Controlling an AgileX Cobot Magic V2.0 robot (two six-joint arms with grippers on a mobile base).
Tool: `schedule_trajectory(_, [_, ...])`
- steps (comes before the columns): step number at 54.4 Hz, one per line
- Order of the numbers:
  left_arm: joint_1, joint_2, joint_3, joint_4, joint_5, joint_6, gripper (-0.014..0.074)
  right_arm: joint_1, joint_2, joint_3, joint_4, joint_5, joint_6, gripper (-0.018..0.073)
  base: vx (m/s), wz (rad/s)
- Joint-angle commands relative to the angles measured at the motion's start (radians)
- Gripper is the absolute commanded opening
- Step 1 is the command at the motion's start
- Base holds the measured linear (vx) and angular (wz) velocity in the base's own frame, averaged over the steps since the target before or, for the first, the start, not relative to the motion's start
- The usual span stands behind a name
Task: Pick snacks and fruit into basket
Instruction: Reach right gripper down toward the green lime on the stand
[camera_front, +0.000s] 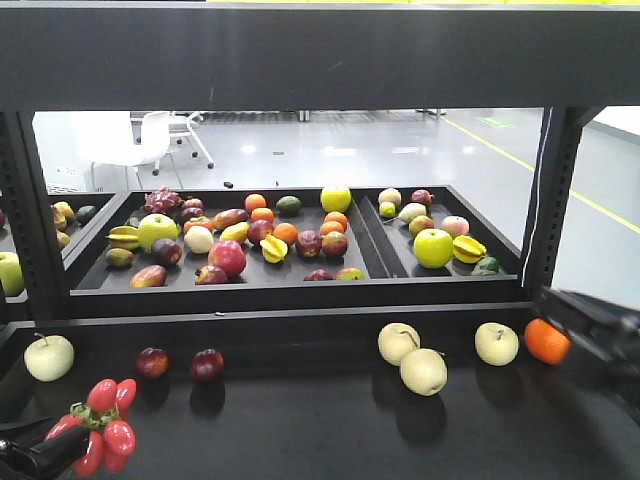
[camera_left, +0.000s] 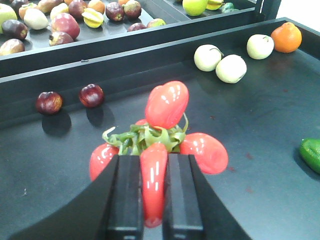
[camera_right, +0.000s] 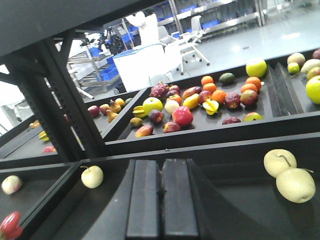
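While trays (camera_front: 220, 298) hold mixed fruit (camera_front: 227, 257), cluster (camera_left: 167, 102) hangs gripped.

No legible txt, no labels/brands, no nos. or signs

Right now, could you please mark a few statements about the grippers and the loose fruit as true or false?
1. The left gripper is shut on the red fruit cluster. True.
2. The right gripper holds a pale apple. False: its fingers are shut together with nothing between them.
3. Two dark red fruits lie side by side, apart from the cluster. True.
4. The orange lies between the dark red fruits. False: it lies far to the right, next to a pale apple.
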Motion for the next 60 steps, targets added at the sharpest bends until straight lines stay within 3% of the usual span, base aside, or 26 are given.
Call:
schedule_trajectory(1, [-0.002, -0.016, -0.026, -0.012, -0.080, -0.008, -0.0003, -0.003, 0.044, -0.082, 0.002, 0.037, 0.009, 0.0005, 0.00, 0.00])
schedule_trajectory(13, [-0.002, -0.016, -0.026, -0.012, -0.080, -0.008, -0.0003, -0.003, 0.164, -0.193, -0.016, 0.121, 0.008, 0.0013, 0.00, 0.00])
schedule_trajectory(28, [-0.002, -0.016, -0.026, -0.012, -0.080, -0.008, -0.0003, -0.003, 0.305, -0.242, -0.188, 0.140, -0.015, 0.0076, 0.00, 0.00])
schedule_trajectory(32, [-0.002, -0.016, -0.026, -0.012, -0.080, -0.008, -0.0003, -0.003, 0.343, -0.243, -0.248, 0.171, -0.019, 0.0136, 0.00, 0.00])
schedule_trajectory(51, [-0.002, -0.016, -0.026, -0.012, -0.080, -0.008, -0.0003, -0.003, 0.489, -0.243, -0.248, 0.320, -0.067, 0.0613, 0.00, 0.00])
schedule_trajectory(60, [-0.002, -0.016, -0.026, -0.012, -0.080, -0.008, -0.0003, -0.003, 0.553, -0.243, -0.248, 0.361, -0.067, 0.0717, 0.00, 0.00])
